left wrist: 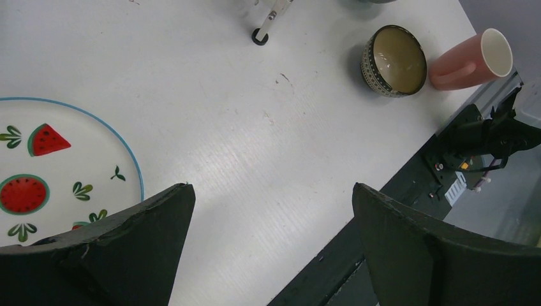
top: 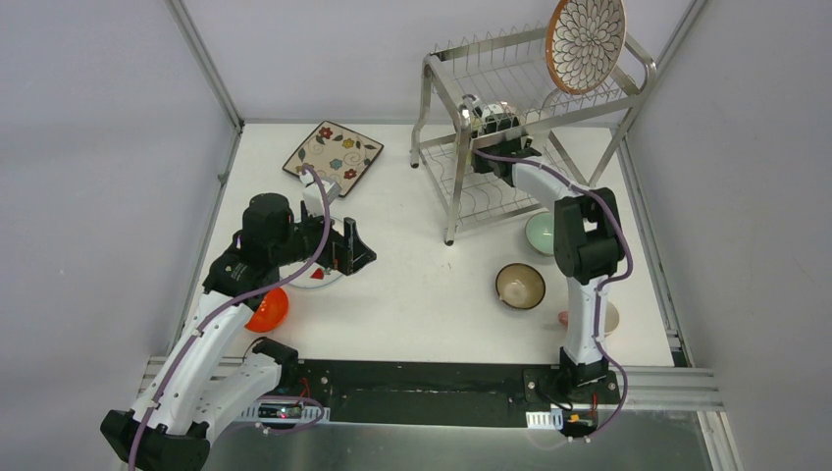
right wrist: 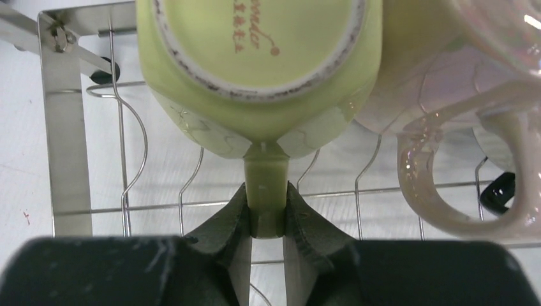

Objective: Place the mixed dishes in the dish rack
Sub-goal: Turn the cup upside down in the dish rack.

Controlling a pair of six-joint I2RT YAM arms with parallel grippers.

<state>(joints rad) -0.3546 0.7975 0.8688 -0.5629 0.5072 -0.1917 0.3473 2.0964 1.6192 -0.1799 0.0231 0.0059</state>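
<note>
My right gripper [right wrist: 266, 220] is shut on the handle of a pale green cup [right wrist: 255, 70], bottom toward the camera, at the lower shelf of the dish rack [top: 442, 98]. A pearly pink mug [right wrist: 459, 95] sits right beside it. The round petal-pattern plate [top: 586, 41] stands upright in the rack's top tier. My left gripper [left wrist: 271, 197] is open, empty, well above the table beside the white watermelon plate [left wrist: 57, 166]. The square floral plate [top: 334, 154] lies at the back left of the table.
An orange bowl [top: 268, 309] lies under the left arm. A brown bowl [top: 520, 286], a mint bowl [top: 539, 233] and an upright pink cup [left wrist: 469, 60] sit near the right arm. The rack's foot [left wrist: 259, 37] stands mid-table.
</note>
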